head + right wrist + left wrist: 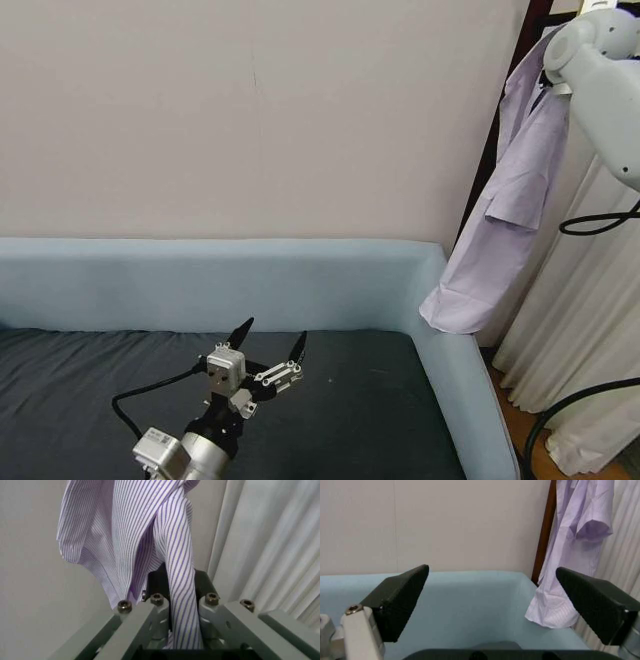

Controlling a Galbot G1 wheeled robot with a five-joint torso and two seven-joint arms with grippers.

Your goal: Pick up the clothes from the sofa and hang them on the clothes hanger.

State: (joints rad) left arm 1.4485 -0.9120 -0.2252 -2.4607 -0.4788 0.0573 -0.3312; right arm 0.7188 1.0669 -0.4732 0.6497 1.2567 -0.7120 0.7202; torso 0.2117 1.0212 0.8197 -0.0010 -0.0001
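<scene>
Beside curtain (270, 555), striped shirt (125, 528) within right claw (180, 588).

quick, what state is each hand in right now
Left hand: open, empty, above the sofa.
Right hand: closed on the shirt, up high.

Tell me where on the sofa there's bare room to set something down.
The dark seat cushion is bare on both sides of the open left gripper, out to the right armrest. It is crowded at the armrest's back corner: the shirt hangs there beside the curtain, clamped in the right gripper.
</scene>
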